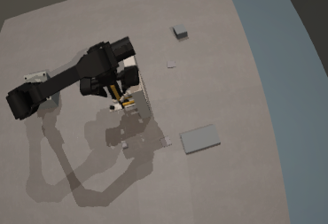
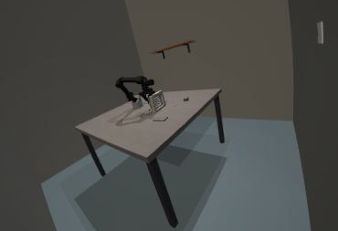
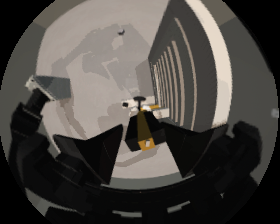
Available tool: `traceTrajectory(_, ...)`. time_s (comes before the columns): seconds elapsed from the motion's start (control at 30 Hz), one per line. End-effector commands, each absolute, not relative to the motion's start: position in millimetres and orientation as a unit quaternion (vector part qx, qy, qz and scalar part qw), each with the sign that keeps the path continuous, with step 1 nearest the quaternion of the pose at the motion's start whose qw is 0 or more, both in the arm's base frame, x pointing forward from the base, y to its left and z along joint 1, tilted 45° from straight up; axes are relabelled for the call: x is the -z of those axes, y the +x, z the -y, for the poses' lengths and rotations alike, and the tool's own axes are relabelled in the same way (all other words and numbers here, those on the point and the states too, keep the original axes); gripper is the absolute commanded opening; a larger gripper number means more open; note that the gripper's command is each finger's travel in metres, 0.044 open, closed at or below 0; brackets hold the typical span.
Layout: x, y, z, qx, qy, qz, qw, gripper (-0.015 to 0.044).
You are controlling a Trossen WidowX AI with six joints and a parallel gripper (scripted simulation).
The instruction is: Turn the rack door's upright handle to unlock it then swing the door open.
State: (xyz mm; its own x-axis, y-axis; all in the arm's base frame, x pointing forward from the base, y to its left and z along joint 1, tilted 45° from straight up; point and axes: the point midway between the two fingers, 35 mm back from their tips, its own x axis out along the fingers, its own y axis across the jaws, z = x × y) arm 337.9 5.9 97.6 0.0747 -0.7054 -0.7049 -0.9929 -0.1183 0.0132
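From above, your arm's black links [image 1: 95, 64] cover part of the pale rack [image 1: 141, 104], so you can't follow its whole outline. You also lose the gripper's fingertips there, among dark parts and small yellow and white pieces too tiny to sort out. The desk [image 1: 213, 95] runs out of that view at the bottom edge. From outside, everything on the desk is so small that you can't tell whether the gripper touches the rack. In the wrist view, the dark fingers block part of the desk from you, and the handle's turn is too unclear for you to read.
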Motion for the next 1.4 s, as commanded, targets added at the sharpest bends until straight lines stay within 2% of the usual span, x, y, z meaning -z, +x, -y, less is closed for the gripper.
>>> traceTrajectory(0.0,-92.3,338.9,-7.6,-0.344,-0.706,-0.589,0.19,0.0291)
traceTrajectory(0.13,-92.3,338.9,-7.6,-0.38,-0.716,-0.566,0.147,0.0291)
traceTrajectory(0.5,-92.3,338.9,-7.6,-0.38,-0.716,-0.566,0.147,0.0291)
traceTrajectory(1.37,-92.3,338.9,-7.6,-0.38,-0.716,-0.566,0.147,0.0118)
